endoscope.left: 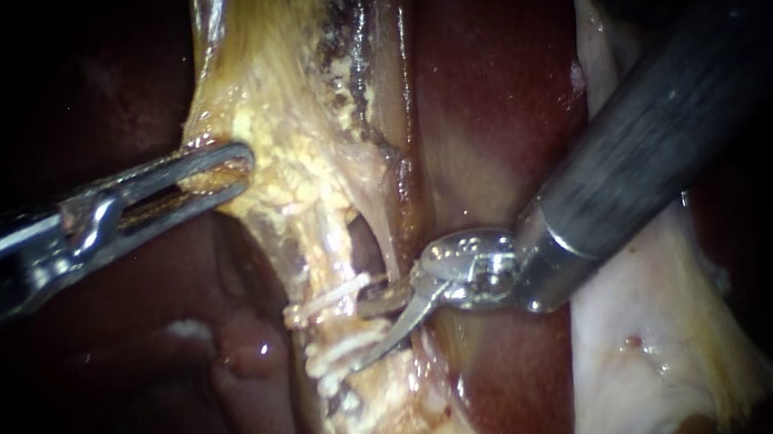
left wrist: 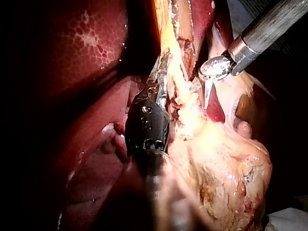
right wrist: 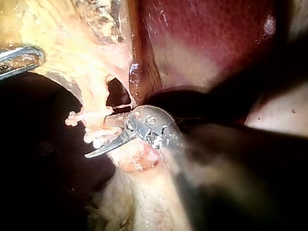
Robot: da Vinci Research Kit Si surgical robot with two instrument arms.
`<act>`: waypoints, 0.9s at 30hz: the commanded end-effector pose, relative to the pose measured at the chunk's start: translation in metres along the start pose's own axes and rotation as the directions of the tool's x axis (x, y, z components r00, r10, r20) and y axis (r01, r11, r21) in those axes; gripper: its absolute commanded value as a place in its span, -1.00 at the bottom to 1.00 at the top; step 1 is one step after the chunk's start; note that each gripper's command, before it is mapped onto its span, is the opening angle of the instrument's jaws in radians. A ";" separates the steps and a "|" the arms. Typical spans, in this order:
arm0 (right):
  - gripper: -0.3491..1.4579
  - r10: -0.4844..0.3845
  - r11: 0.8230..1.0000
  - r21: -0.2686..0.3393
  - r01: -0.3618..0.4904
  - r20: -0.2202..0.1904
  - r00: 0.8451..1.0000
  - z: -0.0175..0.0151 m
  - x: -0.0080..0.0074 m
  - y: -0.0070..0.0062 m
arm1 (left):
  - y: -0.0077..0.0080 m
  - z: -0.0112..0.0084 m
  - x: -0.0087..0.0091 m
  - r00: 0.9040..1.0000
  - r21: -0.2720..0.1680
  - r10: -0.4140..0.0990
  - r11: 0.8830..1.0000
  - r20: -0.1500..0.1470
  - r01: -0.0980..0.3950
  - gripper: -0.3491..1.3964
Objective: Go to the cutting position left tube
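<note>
Endoscope view: tissue [endoscope.left: 296, 149] is clamped by the left instrument [endoscope.left: 234, 173], while the right instrument's [endoscope.left: 363, 333] jaws are held parted at the tube [endoscope.left: 336, 327].

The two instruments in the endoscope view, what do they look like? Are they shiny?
Yes, both tips are shiny silver metal. The left instrument has long, slim jaws with a slot down the middle and a small hinge behind them. The right instrument has a thick dark grey shaft, a rounded silver joint and thin curved blades like tiny scissors.
</note>
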 end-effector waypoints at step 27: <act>0.45 0.215 0.976 -0.013 -0.217 -0.088 0.973 0.0033 0.0013 0.0021 | -0.0004 0.0013 0.0004 1.000 -0.005 0.000 1.000 0.005 0.000 -1.00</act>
